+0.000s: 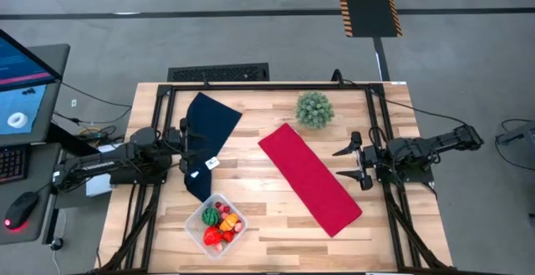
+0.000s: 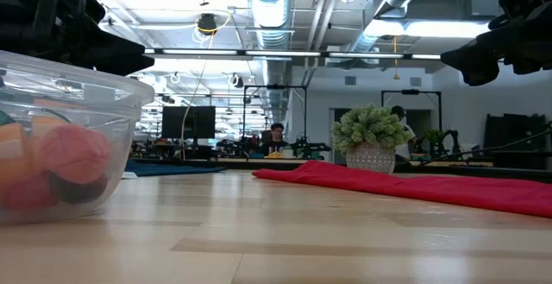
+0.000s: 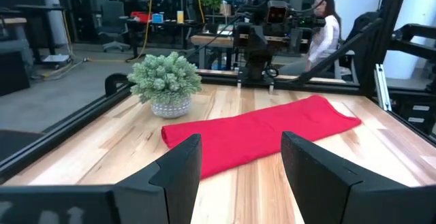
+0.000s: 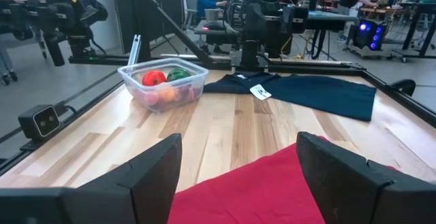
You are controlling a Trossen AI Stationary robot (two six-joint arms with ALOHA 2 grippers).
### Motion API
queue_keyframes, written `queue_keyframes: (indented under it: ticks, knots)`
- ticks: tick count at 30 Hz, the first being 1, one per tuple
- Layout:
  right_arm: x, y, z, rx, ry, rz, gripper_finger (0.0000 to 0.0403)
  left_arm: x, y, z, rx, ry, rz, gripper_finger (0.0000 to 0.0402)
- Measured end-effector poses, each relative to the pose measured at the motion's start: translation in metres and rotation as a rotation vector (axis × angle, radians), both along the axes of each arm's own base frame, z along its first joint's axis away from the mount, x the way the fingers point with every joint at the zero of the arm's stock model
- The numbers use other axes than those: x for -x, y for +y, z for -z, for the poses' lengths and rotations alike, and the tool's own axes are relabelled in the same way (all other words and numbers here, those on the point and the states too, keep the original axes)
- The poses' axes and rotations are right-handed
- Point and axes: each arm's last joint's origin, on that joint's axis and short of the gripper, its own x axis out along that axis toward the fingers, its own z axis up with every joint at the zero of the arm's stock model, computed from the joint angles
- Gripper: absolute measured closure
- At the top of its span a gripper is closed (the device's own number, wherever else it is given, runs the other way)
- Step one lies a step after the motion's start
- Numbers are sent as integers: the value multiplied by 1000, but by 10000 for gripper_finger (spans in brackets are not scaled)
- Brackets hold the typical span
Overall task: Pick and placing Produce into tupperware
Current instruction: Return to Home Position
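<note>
Two arms parked at opposite table sides: homing step.
Left gripper [image 1: 187,148] and right gripper [image 1: 351,162] stand spread, holding nothing. Toy produce [image 1: 219,219] lies inside the clear tupperware [image 1: 191,222], just beside the dark blue cloth [image 1: 205,129]. Only settling home seems left.

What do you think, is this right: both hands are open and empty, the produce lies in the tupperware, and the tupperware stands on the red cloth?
Not quite. The tupperware stands on the bare table, apart from the red cloth; the high view shows it. The rest holds.
</note>
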Motion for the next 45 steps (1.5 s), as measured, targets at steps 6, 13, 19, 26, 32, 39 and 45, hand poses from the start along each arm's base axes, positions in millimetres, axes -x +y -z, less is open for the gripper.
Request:
queue_keyframes:
  ticks: [6, 13, 19, 26, 32, 39, 45]
  knots:
    - [0, 0, 0, 0, 0, 0, 90, 0, 0, 0, -4, 0, 0, 210]
    - [0, 0, 0, 0, 0, 0, 90, 0, 0, 0, -13, 1, 0, 210]
    - [0, 0, 0, 0, 0, 0, 90, 0, 0, 0, -3, 0, 0, 210]
    - [0, 0, 0, 0, 0, 0, 90, 0, 0, 0, 5, -1, 0, 210]
    - [0, 0, 0, 0, 0, 0, 90, 0, 0, 0, -2, -1, 0, 210]
    - [0, 0, 0, 0, 0, 0, 90, 0, 0, 0, -5, -1, 0, 210]
    - [0, 0, 0, 0, 0, 0, 90, 0, 0, 0, -3, -1, 0, 210]
